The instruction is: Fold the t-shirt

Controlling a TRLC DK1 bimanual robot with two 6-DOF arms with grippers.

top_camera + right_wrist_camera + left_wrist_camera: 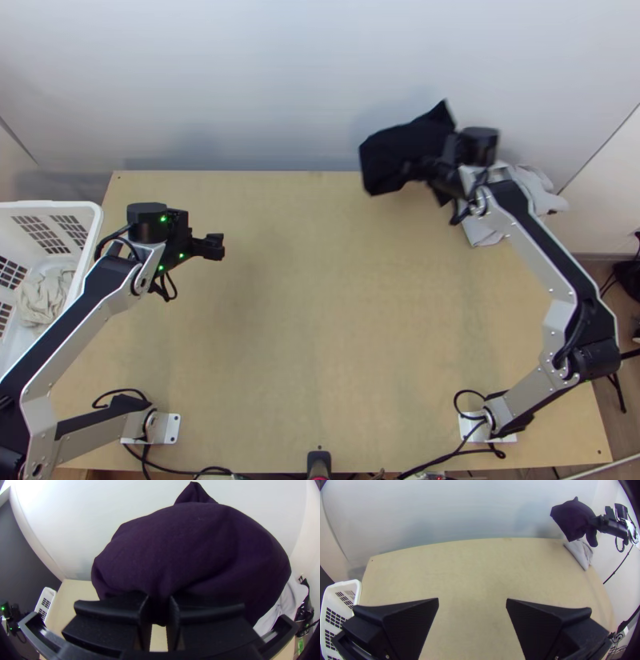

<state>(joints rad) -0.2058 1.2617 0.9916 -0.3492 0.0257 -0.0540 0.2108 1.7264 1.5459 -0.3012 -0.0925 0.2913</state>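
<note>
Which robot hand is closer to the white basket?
Left. The left gripper is a little to the right of the basket. The right gripper is way across the table, holding the dark cloth.

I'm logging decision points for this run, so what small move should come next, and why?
I'd probably lower the right gripper and lay the dark t-shirt on the pale cloth at the table's far right corner: the shirt hangs gathered in its fingers, raised close to that cloth, while the left gripper is open and far away.
</note>
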